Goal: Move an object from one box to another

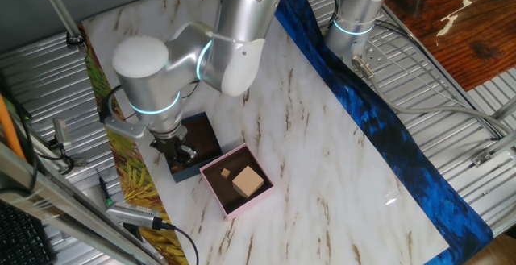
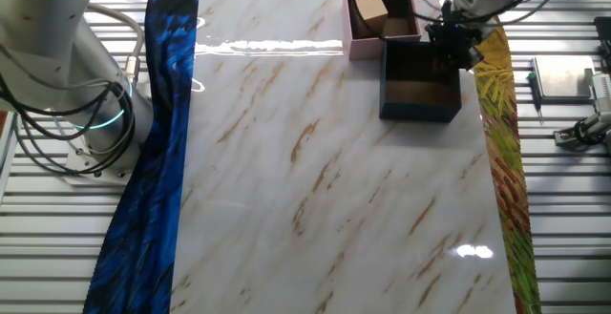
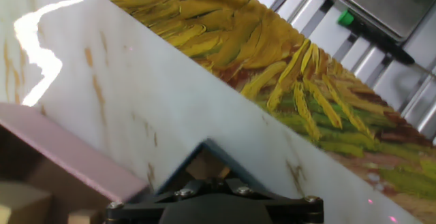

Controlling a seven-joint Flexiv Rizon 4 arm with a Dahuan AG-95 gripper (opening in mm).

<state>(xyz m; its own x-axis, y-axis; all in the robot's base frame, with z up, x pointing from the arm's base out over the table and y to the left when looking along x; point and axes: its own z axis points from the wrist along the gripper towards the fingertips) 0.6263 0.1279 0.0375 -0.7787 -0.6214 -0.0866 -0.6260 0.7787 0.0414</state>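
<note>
The dark navy box (image 1: 187, 172) (image 2: 418, 112) stands on the marble table, and its brown inside shows bare where I can see it. Touching it is the pink box (image 1: 251, 202) (image 2: 363, 49), which holds a larger wooden block (image 1: 248, 181) (image 2: 370, 9) and a small wooden cube (image 1: 226, 172) (image 2: 396, 28). My gripper (image 1: 179, 149) (image 2: 458, 47) hangs low over the navy box's edge nearest the yellow cloth. The dark fingers blur together, so their spacing is unclear. In the hand view only the black gripper housing (image 3: 218, 207) shows, beyond it the navy corner (image 3: 204, 144) and the pink wall (image 3: 75, 157).
A yellow leaf-patterned cloth (image 1: 133, 180) (image 2: 501, 152) (image 3: 286, 67) borders the table beside the boxes. A blue cloth strip (image 1: 387, 128) (image 2: 158, 152) runs along the opposite side. A second arm's base (image 1: 359, 15) (image 2: 67, 75) stands past it on metal grating. Small tools (image 2: 578, 133) lie off the table.
</note>
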